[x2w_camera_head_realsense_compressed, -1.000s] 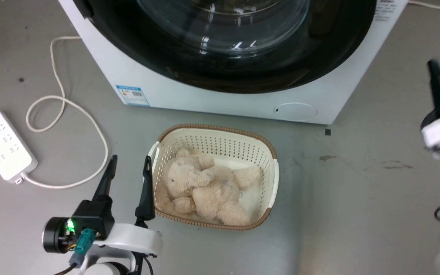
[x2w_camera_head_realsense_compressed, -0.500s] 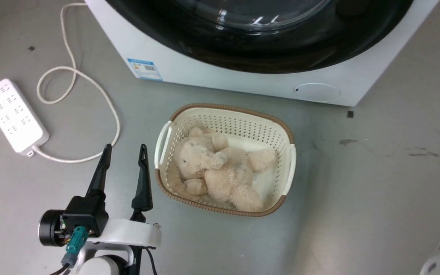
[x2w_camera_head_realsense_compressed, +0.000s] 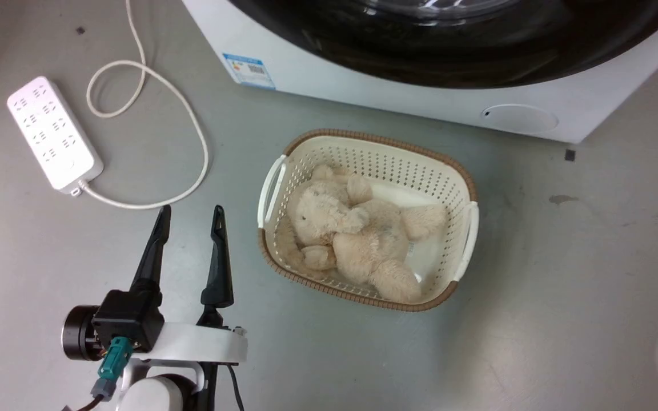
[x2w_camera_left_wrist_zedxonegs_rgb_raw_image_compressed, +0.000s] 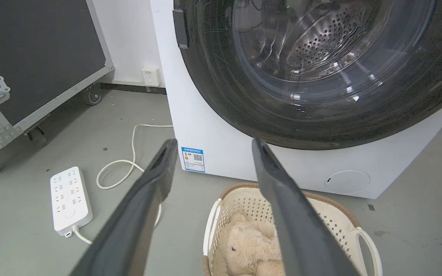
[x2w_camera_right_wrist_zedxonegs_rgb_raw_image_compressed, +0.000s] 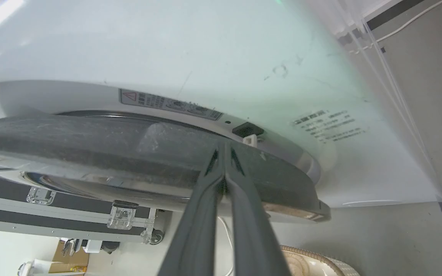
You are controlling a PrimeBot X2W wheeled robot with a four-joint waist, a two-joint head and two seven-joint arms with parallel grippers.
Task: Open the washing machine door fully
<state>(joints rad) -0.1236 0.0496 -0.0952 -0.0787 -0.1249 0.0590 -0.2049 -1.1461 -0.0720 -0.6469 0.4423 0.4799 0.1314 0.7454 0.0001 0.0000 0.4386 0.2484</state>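
The washing machine [x2w_camera_head_realsense_compressed: 363, 94] stands at the top of the head view, and its glossy black washing machine door [x2w_camera_head_realsense_compressed: 477, 57] is cut off by the frame's top edge. In the left wrist view the door [x2w_camera_left_wrist_zedxonegs_rgb_raw_image_compressed: 221, 96] and its glass bowl window face me. My left gripper [x2w_camera_head_realsense_compressed: 191, 210] hovers open and empty over the floor left of the basket, fingers [x2w_camera_left_wrist_zedxonegs_rgb_raw_image_compressed: 148, 199] pointing at the machine [x2w_camera_left_wrist_zedxonegs_rgb_raw_image_compressed: 205, 126]. My right gripper [x2w_camera_right_wrist_zedxonegs_rgb_raw_image_compressed: 225, 143] is shut, its tips against the door's dark rim [x2w_camera_right_wrist_zedxonegs_rgb_raw_image_compressed: 90, 149] beside the latch socket [x2w_camera_right_wrist_zedxonegs_rgb_raw_image_compressed: 248, 130]. There the door looks slightly ajar.
A cream basket [x2w_camera_head_realsense_compressed: 374, 138] holding a beige teddy bear [x2w_camera_head_realsense_compressed: 357, 234] sits on the grey floor just before the machine. A white power strip [x2w_camera_head_realsense_compressed: 53, 132] and its looped cable [x2w_camera_head_realsense_compressed: 192, 137] lie to the left. A wheeled black flight case [x2w_camera_left_wrist_zedxonegs_rgb_raw_image_compressed: 33, 57] stands further left.
The head camera has swung, so the basket, machine and power strip sit further right and higher in the picture. My right gripper has left the head view. The left gripper stays open.
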